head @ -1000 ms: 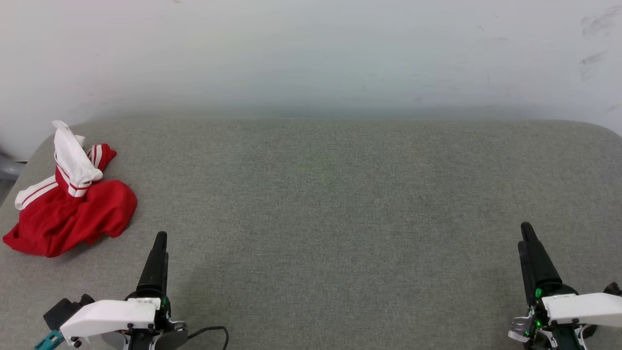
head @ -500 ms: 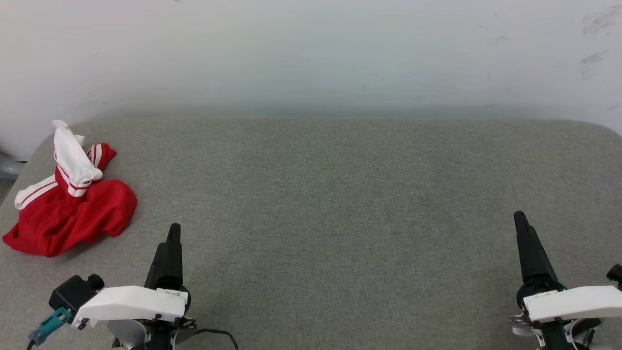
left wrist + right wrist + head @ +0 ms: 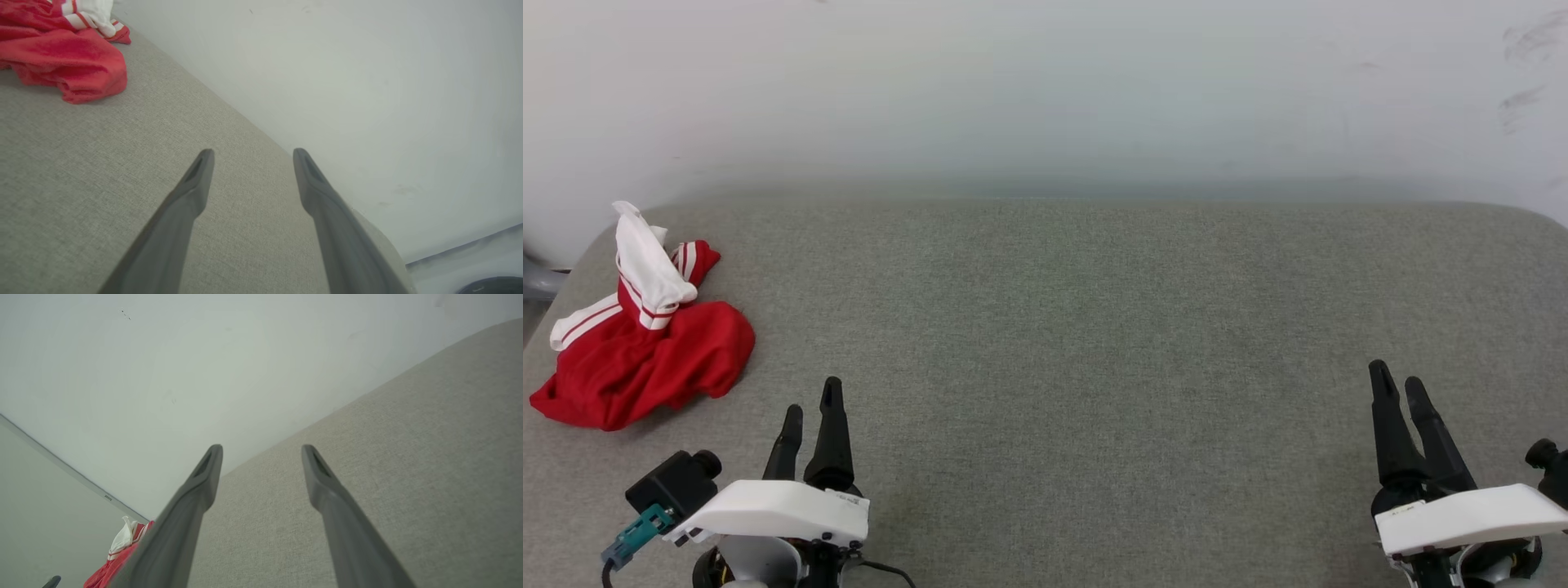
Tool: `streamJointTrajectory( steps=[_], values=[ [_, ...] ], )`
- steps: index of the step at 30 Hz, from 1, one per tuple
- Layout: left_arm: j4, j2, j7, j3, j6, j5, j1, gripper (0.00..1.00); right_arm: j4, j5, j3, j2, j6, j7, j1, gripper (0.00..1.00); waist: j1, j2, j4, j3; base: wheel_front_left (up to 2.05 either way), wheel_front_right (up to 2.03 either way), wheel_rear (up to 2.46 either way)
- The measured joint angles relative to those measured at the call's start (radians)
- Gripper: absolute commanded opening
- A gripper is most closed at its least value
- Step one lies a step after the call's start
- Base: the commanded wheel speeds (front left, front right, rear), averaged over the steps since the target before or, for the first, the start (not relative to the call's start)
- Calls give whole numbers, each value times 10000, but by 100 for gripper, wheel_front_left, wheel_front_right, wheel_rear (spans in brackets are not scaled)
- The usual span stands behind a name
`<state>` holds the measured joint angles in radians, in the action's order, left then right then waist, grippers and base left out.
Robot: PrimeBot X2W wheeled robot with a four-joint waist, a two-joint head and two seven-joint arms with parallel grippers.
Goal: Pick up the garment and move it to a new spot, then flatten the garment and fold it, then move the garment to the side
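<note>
Open passage runs across the grey fabric worktop [image 3: 1094, 327] from its middle to 3 o'clock, while the crumpled red-and-white jersey [image 3: 637, 351] sits in the way at 9 o'clock and the white wall [image 3: 1045, 98] bounds 12 o'clock.

No writing or number is legible on anything here.
</note>
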<state>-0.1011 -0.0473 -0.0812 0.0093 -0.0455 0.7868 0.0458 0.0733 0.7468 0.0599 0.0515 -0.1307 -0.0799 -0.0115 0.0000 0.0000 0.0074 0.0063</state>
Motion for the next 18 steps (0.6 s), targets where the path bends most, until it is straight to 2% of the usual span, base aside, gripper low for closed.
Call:
streamJointTrajectory(
  steps=[18],
  values=[
    [311,-102,-520,-487,-347,-2366,-148,100,-355,-2395,-148,0,0,-533,228,100,0,0,26,-8,0,0,0]
  ],
)
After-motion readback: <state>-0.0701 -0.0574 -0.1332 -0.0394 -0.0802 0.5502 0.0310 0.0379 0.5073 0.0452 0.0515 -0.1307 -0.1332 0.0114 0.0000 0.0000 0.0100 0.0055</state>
